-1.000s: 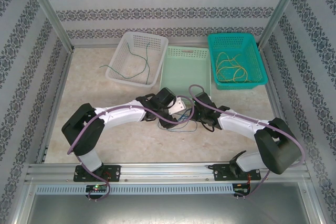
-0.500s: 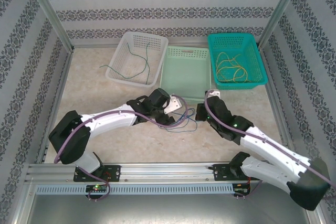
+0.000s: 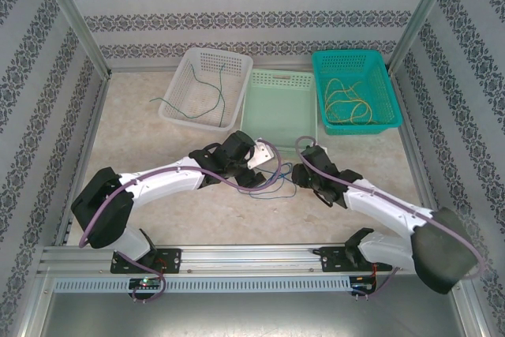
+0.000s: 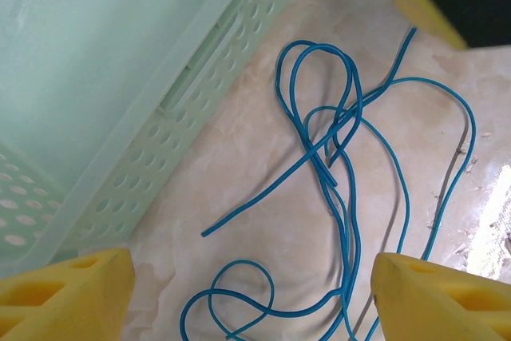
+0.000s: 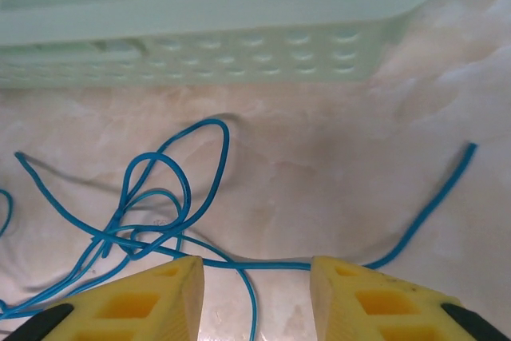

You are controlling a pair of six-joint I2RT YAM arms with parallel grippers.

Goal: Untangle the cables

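A tangle of thin blue cables (image 3: 272, 185) lies on the table between my two grippers. In the left wrist view the blue cables (image 4: 343, 157) loop and cross under my left gripper (image 4: 251, 301), which hangs wide open above them, holding nothing. My left gripper (image 3: 267, 162) sits just left of the tangle and my right gripper (image 3: 298, 171) just right of it. My right gripper (image 5: 255, 301) is open, and one strand of the blue cables (image 5: 263, 263) runs across the gap between its yellow fingers (image 5: 128, 305). A green cable (image 3: 201, 94) lies in the white basket and yellow cables (image 3: 347, 100) in the teal basket.
Three baskets line the back: white (image 3: 237, 69), pale green (image 3: 280, 78) and teal (image 3: 317, 84). The pale green basket's wall (image 5: 239, 45) stands close ahead of the right gripper and beside the left one. Thick purple arm cables run along both arms.
The right gripper has gone from shut to open. The right arm swung out and came back, with its gripper now low at the tangle's right side. The left arm rose slightly.
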